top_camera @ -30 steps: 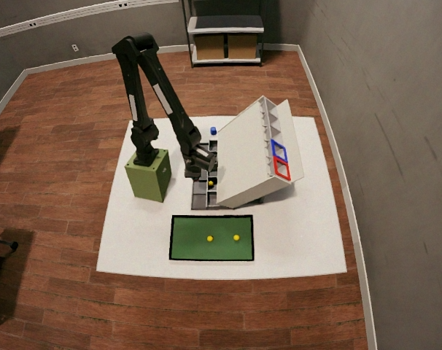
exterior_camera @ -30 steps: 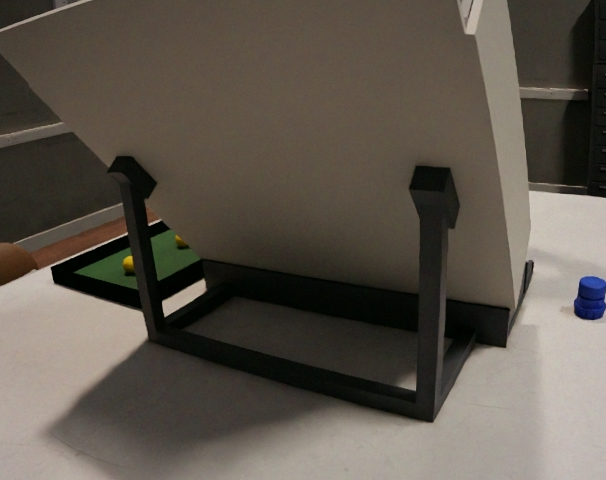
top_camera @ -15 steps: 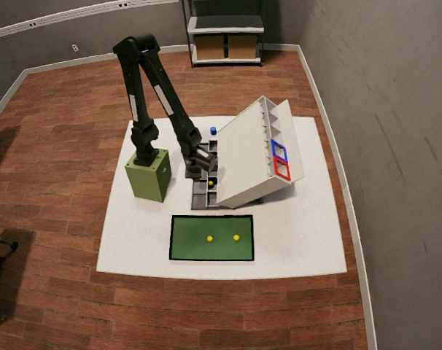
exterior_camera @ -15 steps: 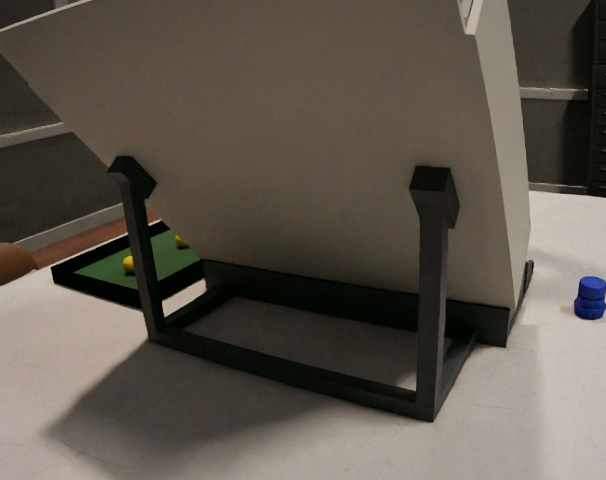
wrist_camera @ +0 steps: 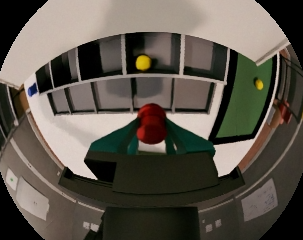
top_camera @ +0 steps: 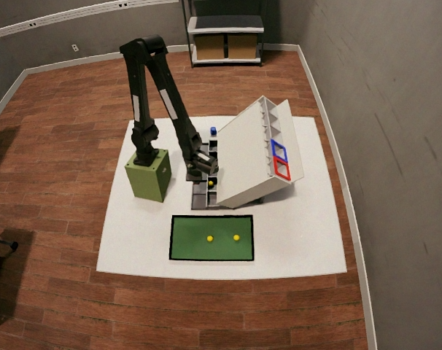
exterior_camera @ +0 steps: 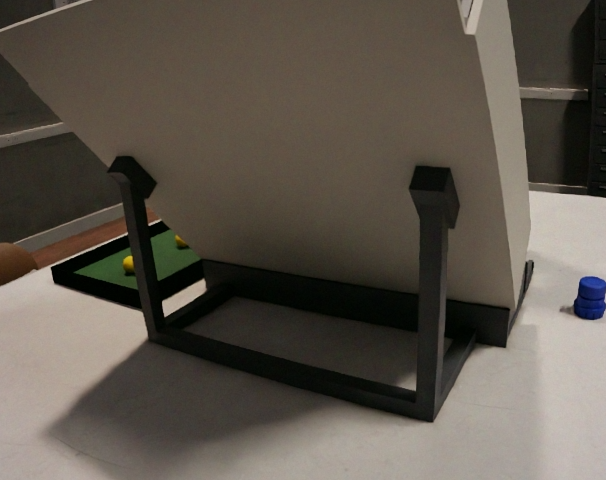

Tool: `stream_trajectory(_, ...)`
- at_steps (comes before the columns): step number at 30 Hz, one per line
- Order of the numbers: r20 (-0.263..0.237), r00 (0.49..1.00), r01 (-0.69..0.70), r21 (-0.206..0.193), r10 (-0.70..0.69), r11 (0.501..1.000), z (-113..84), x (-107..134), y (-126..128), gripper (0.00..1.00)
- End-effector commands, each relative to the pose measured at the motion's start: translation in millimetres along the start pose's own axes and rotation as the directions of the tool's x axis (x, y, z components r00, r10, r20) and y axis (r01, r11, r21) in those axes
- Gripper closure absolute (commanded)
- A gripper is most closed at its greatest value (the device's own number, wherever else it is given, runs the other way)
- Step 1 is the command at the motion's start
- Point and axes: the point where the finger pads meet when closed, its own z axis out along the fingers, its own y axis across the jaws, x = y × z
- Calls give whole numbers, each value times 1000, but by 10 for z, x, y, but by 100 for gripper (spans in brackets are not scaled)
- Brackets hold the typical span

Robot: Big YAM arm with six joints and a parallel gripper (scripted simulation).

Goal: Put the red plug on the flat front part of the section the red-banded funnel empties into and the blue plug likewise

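In the lower middle of the wrist view, the gripper (top_camera: 194, 179) (wrist_camera: 151, 121) is closed on the red plug (wrist_camera: 152, 122), holding it near the flat front sections (wrist_camera: 153, 94). The plug is not yet set down. One yellow marble (top_camera: 211, 183) (wrist_camera: 143, 62) lies in a compartment of the catch row, second from the right end in the wrist view; this probably marks the outlet of one funnel, though which one the pictures cannot settle. Two more marbles lie on the green tray (top_camera: 228, 249) (exterior_camera: 107, 266) (wrist_camera: 243, 100), bottom centre of the top view. The blue plug (top_camera: 213, 130) (exterior_camera: 590, 298) (wrist_camera: 32, 90) stands on the table beyond the row's far end, just above centre in the top view. Left to do, then: release red on its section, confirm blue's outlet if unknown, and place blue.
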Motion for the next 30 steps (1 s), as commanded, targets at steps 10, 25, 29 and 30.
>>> stream_trajectory(10,2,1000,-2,-1,2,1000,288,-38,-4,100)
stream_trajectory(25,2,1000,-3,-1,3,1000,440,-35,-15,100)
stream_trajectory(29,11,1000,-1,2,1,1000,421,-54,-28,100)
stream_trajectory(30,8,1000,-2,1,2,1000,425,-46,-26,100)
